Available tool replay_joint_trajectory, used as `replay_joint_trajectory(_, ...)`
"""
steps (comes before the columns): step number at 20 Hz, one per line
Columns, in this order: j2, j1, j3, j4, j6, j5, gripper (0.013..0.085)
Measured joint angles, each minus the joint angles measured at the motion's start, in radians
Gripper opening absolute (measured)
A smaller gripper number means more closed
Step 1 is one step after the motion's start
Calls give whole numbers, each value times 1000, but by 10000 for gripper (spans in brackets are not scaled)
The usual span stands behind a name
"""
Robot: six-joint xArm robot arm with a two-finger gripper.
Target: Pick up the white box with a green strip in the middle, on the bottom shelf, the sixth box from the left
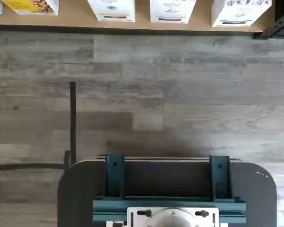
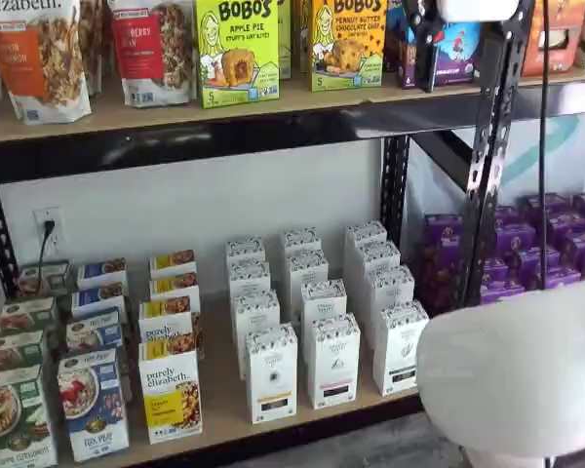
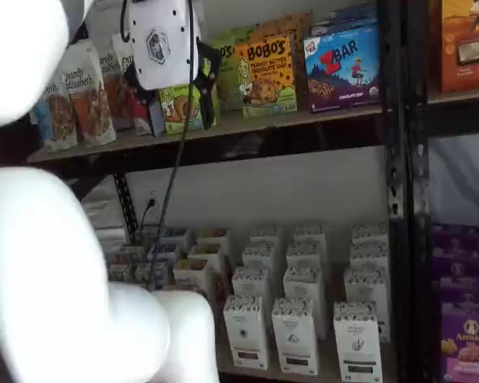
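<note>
White box [image 2: 400, 348] stands front-row on the bottom shelf [image 2: 221, 402], at 3 o'clock of a pink-banded twin [image 2: 331, 361]; lookalikes risk a wrong grab. Pincer [image 3: 210, 96] hangs high, spread wide.

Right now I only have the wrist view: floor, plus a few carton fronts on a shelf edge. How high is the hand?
Observer: The hand hangs up at the upper shelf, in front of the snack boxes, well above the bottom shelf.
Operator: Anything behind the white box?
Observer: Yes. The white box fronts a row of like cartons running back to the wall.
Operator: And beside it?
Observer: Past a black upright, stacks of purple boxes.
</note>
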Motion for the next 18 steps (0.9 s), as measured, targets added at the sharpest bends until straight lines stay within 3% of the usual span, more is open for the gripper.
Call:
replay_joint_trajectory(3,-35,-34,31,34,-21,-58,850)
replay_joint_trajectory(6,-36,-41,36,33,-30,-67,850)
replay_joint_trajectory(13,-40,-1,98,-71,-24,-127,850)
replay_joint_trajectory(18,-55,-44,221,-60,-58,-248,850)
